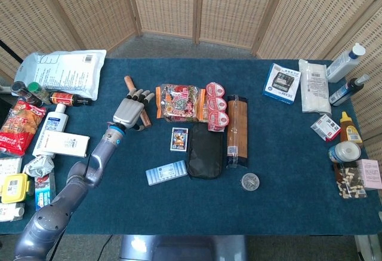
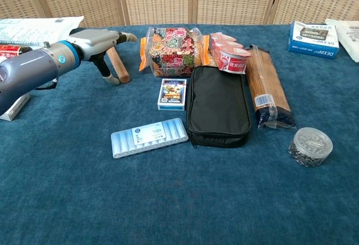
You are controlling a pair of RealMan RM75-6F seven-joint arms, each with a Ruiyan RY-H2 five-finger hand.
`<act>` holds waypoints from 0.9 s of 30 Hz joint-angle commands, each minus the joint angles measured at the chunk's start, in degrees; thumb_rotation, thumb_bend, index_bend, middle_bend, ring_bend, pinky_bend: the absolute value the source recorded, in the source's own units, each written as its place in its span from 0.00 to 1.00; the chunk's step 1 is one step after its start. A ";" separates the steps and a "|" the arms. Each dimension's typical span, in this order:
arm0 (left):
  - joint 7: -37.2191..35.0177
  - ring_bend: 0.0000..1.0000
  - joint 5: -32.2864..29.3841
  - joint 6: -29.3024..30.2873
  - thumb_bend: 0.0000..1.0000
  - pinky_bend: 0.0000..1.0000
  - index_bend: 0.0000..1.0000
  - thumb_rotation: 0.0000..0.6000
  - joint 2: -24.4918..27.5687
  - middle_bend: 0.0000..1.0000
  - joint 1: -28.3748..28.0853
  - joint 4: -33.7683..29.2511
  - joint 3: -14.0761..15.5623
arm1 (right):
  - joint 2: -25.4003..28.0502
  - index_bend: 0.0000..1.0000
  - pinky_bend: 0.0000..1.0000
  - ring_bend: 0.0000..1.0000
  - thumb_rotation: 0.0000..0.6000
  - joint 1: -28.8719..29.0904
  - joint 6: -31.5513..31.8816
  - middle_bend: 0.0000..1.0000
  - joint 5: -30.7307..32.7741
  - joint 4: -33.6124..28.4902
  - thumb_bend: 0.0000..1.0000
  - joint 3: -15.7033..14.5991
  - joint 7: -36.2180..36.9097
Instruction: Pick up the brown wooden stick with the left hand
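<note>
The blue-carpeted counter (image 1: 119, 201) carries a brown wooden stick (image 1: 135, 97), black zip pouch (image 1: 205, 150), pale blue pill strip (image 1: 166, 172) and clear round jar (image 1: 250, 181).

Lighting: bright, even, diffuse — no single source evident. Shadows: soft and short, close under the objects on the cloth (image 1: 280, 177). Glare: faint sheen on the snack bag (image 2: 170, 43) and the arm (image 2: 28, 74) (chest view). Focus: sharp in both views — labels partly legible. Distortion: slight bowing at head-view edges.
</note>
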 commanded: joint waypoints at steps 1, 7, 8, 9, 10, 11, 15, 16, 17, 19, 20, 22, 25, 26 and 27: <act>-1.42 0.00 -0.85 -5.07 0.00 0.00 0.00 1.00 2.24 0.08 -0.88 -2.08 0.32 | -0.20 0.00 0.00 0.00 1.00 0.04 0.07 0.00 -0.15 0.11 0.04 0.15 -0.04; -1.27 0.02 -1.70 -7.43 0.00 0.00 0.00 1.00 4.80 0.24 -1.15 -5.05 0.19 | -0.28 0.00 0.00 0.00 1.00 -0.11 0.50 0.00 -0.73 0.29 0.04 0.33 0.16; -1.03 0.04 -1.95 -7.44 0.00 0.00 0.01 1.00 5.15 0.28 -1.12 -5.51 0.05 | -0.31 0.00 0.00 0.00 1.00 -0.15 0.64 0.00 -0.88 0.39 0.04 0.37 0.19; -0.84 0.07 -2.18 -7.55 0.00 0.00 0.03 1.00 5.39 0.31 -1.11 -5.82 -0.08 | -0.34 0.00 0.00 0.00 1.00 -0.17 0.69 0.00 -0.96 0.45 0.04 0.37 0.21; -0.57 0.11 -2.41 -7.73 0.00 0.00 0.05 1.00 5.60 0.33 -1.13 -6.08 -0.19 | -0.36 0.00 0.00 0.00 0.99 -0.21 0.72 0.00 -1.04 0.49 0.04 0.37 0.27; -0.22 0.15 -2.70 -8.09 0.00 0.00 0.07 1.00 5.88 0.36 -1.14 -6.48 -0.30 | -0.39 0.00 0.00 0.00 0.99 -0.26 0.79 0.00 -1.16 0.58 0.04 0.37 0.39; 1.36 0.32 -3.74 -8.70 0.00 0.00 0.18 1.00 6.50 0.48 -1.07 -7.36 -0.76 | -0.47 0.00 0.00 0.00 1.00 -0.60 1.09 0.00 -1.15 0.86 0.04 0.43 0.85; 1.81 0.38 -3.99 -8.84 0.00 0.00 0.21 1.00 6.61 0.52 -1.02 -7.49 -0.85 | -0.45 0.00 0.00 0.00 1.00 -0.69 1.14 0.00 -1.11 0.89 0.04 0.43 0.90; 2.32 0.42 -4.32 -9.07 0.00 0.00 0.25 1.00 6.78 0.56 -0.93 -7.77 -0.97 | -0.43 0.00 0.00 0.00 1.00 -0.82 1.22 0.00 -1.07 0.89 0.04 0.44 1.01; 3.12 0.49 -4.72 -9.50 0.00 0.03 0.30 1.00 7.10 0.60 -0.76 -8.24 -1.00 | -0.39 0.00 0.00 0.00 1.00 -0.99 1.40 0.00 -1.08 0.90 0.04 0.49 1.19; 3.73 0.51 -4.86 -9.69 0.00 0.08 0.32 1.00 7.38 0.61 -0.65 -8.62 -0.92 | -0.37 0.00 0.00 0.00 1.00 -1.09 1.56 0.00 -1.10 0.92 0.04 0.54 1.28; 4.50 0.58 -5.04 -9.37 0.01 0.21 0.36 1.00 7.78 0.64 -0.36 -9.27 -0.90 | -0.34 0.00 0.00 0.00 0.99 -1.22 1.72 0.00 -1.16 0.86 0.04 0.60 1.51; 5.53 0.68 -5.65 -8.38 0.03 0.35 0.45 1.00 8.58 0.72 0.29 -10.67 -1.20 | -0.17 0.00 0.00 0.00 1.00 -1.35 1.86 0.00 -1.45 0.75 0.04 0.66 2.07; 5.81 0.70 -5.84 -8.09 0.04 0.38 0.47 1.00 8.79 0.75 0.46 -11.03 -1.30 | -0.16 0.00 0.00 0.00 1.00 -1.35 1.91 0.00 -1.54 0.76 0.04 0.68 2.07; 6.13 0.73 -6.04 -7.76 0.05 0.41 0.51 1.00 8.97 0.77 0.65 -11.32 -1.43 | -0.18 0.00 0.00 0.00 1.00 -1.36 1.95 0.00 -1.63 0.76 0.04 0.71 2.10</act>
